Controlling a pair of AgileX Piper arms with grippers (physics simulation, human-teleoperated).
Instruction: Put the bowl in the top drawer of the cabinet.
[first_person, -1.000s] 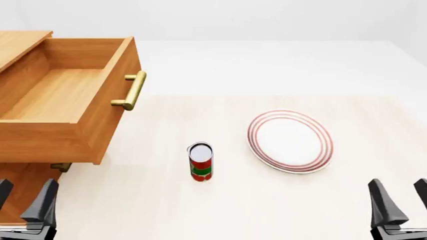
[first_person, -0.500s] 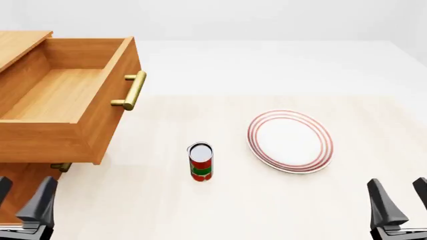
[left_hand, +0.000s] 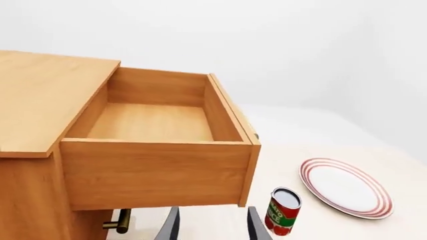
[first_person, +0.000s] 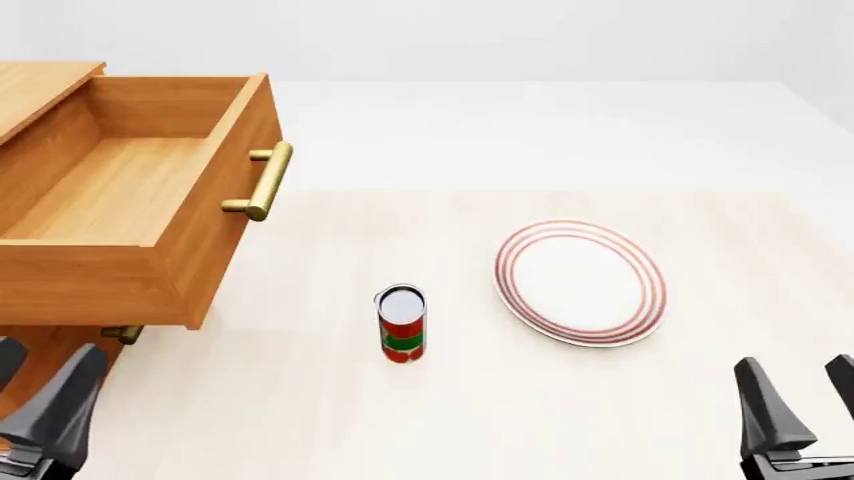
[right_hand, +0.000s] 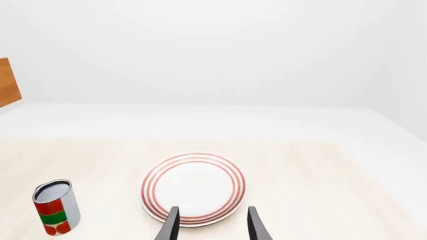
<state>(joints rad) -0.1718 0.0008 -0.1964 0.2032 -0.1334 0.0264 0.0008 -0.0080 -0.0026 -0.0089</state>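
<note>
Pale wood-grain counter (first_person: 334, 400), white backdrop. Top drawer (first_person: 127, 210) of cabinet (left_hand: 33, 100) pulled out, ahead of left hand (left_hand: 210, 227); inside bare, bowl nowhere in view. Both hands open, empty. Plate (right_hand: 193, 186) just ahead of right hand (right_hand: 210, 225). Can (left_hand: 281, 211) label unreadable. Lower handle (left_hand: 119, 223) clearer in left wrist view.

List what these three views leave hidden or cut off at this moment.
- Bowl: in no view, so its place is unknown.
- Cabinet: body cut off by the front view's left edge.
- Lower drawer handle: mostly hidden under the open top drawer.
- Left gripper, right gripper: cut off by the bottom edge in every view; only finger tips show.
- Can: label too small to read.
</note>
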